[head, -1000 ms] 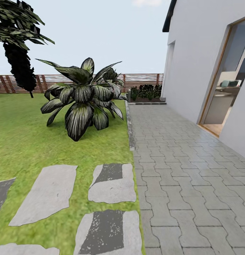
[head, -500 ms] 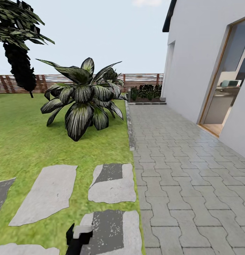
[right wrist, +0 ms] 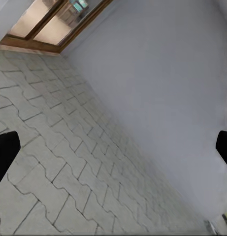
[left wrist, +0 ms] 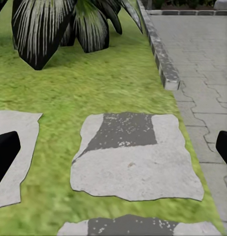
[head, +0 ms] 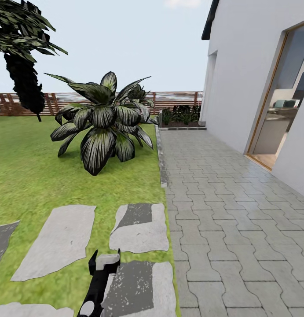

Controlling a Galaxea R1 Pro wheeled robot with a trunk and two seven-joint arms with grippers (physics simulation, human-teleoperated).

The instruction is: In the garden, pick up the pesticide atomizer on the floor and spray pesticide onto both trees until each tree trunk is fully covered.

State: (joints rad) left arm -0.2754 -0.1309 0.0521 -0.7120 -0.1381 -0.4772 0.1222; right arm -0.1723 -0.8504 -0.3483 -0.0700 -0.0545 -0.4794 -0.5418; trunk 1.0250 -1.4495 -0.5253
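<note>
nothing sprayed yet, and no atomizer to be seen

from the head view, the robot stands at the seam between the lawn (head: 33, 176) and the paved path (head: 222, 211) beside the white house (head: 253, 75). a broad striped-leaf plant (head: 103, 125) sits ahead on the grass, a dark palm-like tree (head: 24, 83) further off by the slat fence (head: 173, 99). stepping stones (head: 141, 229) lie in the grass close by. the left gripper (head: 105, 260) pokes up at the bottom edge over a stone, holding nothing.

through the left wrist view, one stepping stone (left wrist: 138, 157) fills the middle ground, with the kerb (left wrist: 160, 54) running past it. the two dark fingertips (left wrist: 5, 152) sit far out at either edge, so that gripper is spread wide and empty.

the right wrist view looks at paving (right wrist: 54, 167) and the house wall (right wrist: 162, 98), with a wooden door frame (right wrist: 54, 37) at a corner. its fingertips (right wrist: 4, 152) are likewise set wide apart with nothing between.

the pesticide atomizer lies somewhere beyond these pictures. by my reckoning the job is barely begun: find and pick up the atomizer, then coat each trunk.
</note>
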